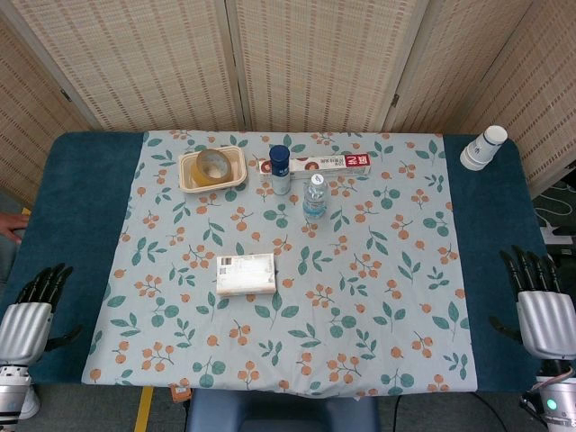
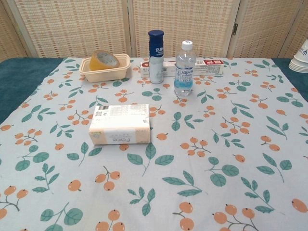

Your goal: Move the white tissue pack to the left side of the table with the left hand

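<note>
White tissue pack (image 1: pixel 246 274) mid-cloth, unheld

A table (image 1: pixel 76 234) covered in dark teal is overlaid with a leaf-and-berry patterned cloth (image 1: pixel 378 297). Toward eleven o'clock a beige tray (image 1: pixel 191 180) is seen, with a roll of tape (image 1: pixel 212 166) held inside it. At twelve o'clock a blue-capped can (image 1: pixel 281 169) and a water bottle (image 1: pixel 314 196) are stood upright, with a long toothpaste box (image 1: pixel 326 165) laid just behind them. At two o'clock stacked paper cups (image 1: pixel 483 148) are placed on the teal. Woven screens (image 1: pixel 315 54) are set behind.
</note>
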